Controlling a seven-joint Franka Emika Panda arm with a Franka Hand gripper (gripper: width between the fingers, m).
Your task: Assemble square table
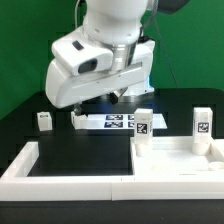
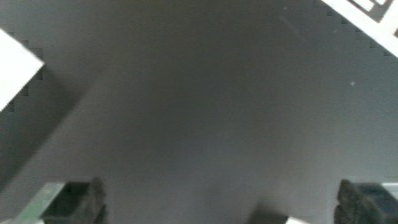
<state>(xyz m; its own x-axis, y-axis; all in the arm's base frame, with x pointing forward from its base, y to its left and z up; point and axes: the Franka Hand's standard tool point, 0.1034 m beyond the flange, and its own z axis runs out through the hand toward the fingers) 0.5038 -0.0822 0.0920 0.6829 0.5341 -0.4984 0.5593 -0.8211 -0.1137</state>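
Observation:
The square panel [image 1: 185, 160] lies flat at the front of the exterior view's right, white with a raised rim. Four white legs with tags stand upright: two small ones [image 1: 44, 121] at the left, one [image 1: 143, 125] at the panel's back left corner, one [image 1: 202, 121] at its back right. My gripper [image 1: 117, 97] hangs over the table in front of the marker board, holding nothing. In the wrist view my gripper [image 2: 221, 205] is open, its dark fingers [image 2: 71, 200] wide apart over bare black table.
The marker board [image 1: 105, 121] lies flat in the middle under the arm. The long white L-shaped border wall [image 1: 70, 172] runs along the front and left. White edges show at the sides of the wrist view [image 2: 15, 70]; I cannot tell what they are.

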